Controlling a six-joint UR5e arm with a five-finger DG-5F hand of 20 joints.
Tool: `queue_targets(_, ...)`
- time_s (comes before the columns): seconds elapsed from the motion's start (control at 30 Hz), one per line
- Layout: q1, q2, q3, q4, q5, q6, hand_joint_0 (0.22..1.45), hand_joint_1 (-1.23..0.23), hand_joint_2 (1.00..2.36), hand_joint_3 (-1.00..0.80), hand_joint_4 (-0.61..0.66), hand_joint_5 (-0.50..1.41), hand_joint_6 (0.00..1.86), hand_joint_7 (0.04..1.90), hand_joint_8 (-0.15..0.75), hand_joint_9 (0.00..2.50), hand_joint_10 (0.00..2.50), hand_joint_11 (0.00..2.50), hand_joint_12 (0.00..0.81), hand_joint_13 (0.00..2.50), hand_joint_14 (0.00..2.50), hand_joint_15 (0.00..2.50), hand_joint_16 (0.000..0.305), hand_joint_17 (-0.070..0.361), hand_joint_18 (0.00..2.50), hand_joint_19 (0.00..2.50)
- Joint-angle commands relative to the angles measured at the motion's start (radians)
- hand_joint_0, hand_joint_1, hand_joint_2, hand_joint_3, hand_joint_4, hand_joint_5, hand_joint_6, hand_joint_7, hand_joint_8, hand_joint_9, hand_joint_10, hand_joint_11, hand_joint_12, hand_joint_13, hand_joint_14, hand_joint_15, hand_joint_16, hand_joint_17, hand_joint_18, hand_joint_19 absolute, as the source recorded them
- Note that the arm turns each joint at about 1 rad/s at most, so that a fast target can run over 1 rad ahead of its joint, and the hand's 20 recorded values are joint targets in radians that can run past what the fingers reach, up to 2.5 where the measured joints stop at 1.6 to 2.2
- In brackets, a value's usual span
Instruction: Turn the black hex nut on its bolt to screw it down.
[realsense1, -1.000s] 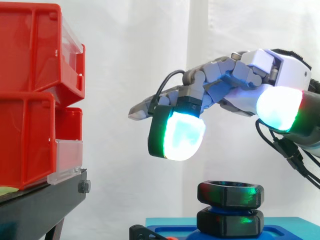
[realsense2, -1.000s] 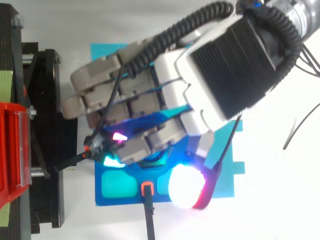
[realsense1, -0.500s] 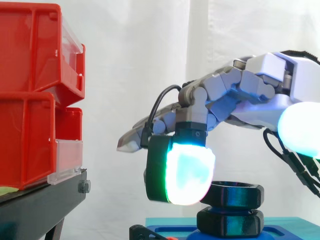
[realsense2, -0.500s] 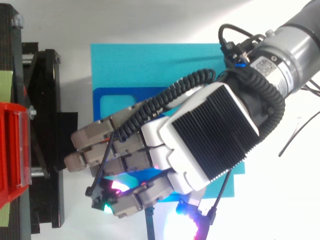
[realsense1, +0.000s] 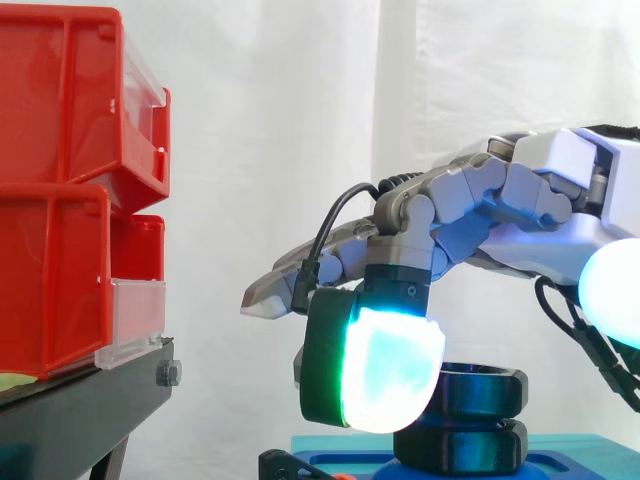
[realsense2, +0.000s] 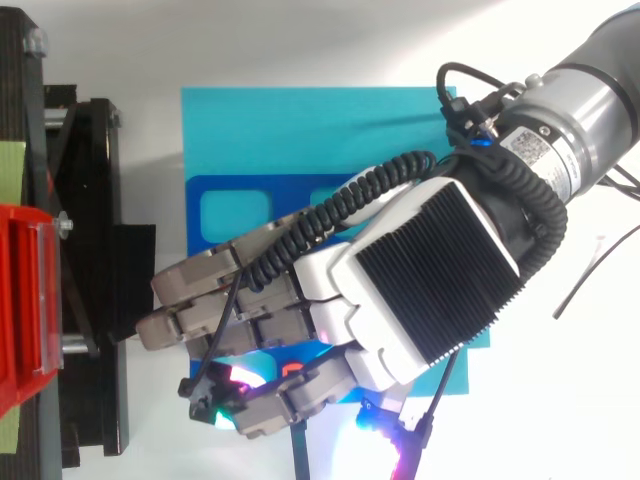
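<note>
White curtain (realsense1: 250, 100), blue board (realsense2: 300, 120). My hand (realsense2: 420, 280) hangs spread over the black hex nut (realsense1: 490, 390), gripping nothing; pads (realsense1: 385, 370) may skid off.

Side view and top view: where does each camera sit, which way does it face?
Side view: beside the work, level, facing across the black hex nut and red plastic bins; the hand comes in from the right.
Top view: overhead, facing down on the blue base plate; hand and grey arm come in from upper right.
Shared: hand, bins, plate.
</note>
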Motion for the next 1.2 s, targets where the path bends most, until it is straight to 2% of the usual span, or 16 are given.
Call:
queue_targets(0.0,-0.002,0.000,-0.001,0.004,-0.001,0.000,0.50,-0.19,1.00,-0.50,0.24,-0.11,0.79,1.01,0.317,0.90,0.01,0.22,0.374,0.64,0.00,0.14,0.052,0.117,0.57,0.24)
queue_targets(0.33,-0.011,-0.002,-0.001,0.021,-0.005,-0.001,0.50,-0.19,1.00,-0.50,0.24,-0.11,0.80,1.00,0.317,0.91,0.01,0.23,0.373,0.64,0.01,0.13,0.052,0.117,0.57,0.24)
queue_targets(0.6,-0.028,-0.002,-0.001,0.040,-0.039,-0.010,0.50,-0.19,1.00,-0.50,0.24,-0.11,0.80,1.03,0.316,0.92,0.01,0.22,0.370,0.65,0.00,0.13,0.052,0.117,0.57,0.24)
queue_targets(0.83,-0.040,-0.002,-0.001,0.049,-0.051,-0.010,0.50,-0.19,1.00,-0.50,0.24,-0.11,0.80,1.03,0.320,0.93,0.01,0.22,0.371,0.65,0.00,0.14,0.052,0.116,0.57,0.24)
queue_targets(0.97,-0.052,0.000,-0.002,0.055,-0.078,-0.007,0.50,-0.19,1.00,-0.50,0.24,-0.11,0.80,1.03,0.318,0.93,0.01,0.23,0.372,0.65,0.00,0.14,0.052,0.116,0.57,0.24)
queue_targets(1.17,-0.058,-0.002,-0.001,0.056,-0.081,-0.009,0.50,-0.20,1.00,-0.50,0.24,-0.11,0.80,1.02,0.319,0.93,0.01,0.23,0.370,0.65,0.00,0.14,0.052,0.116,0.57,0.24)
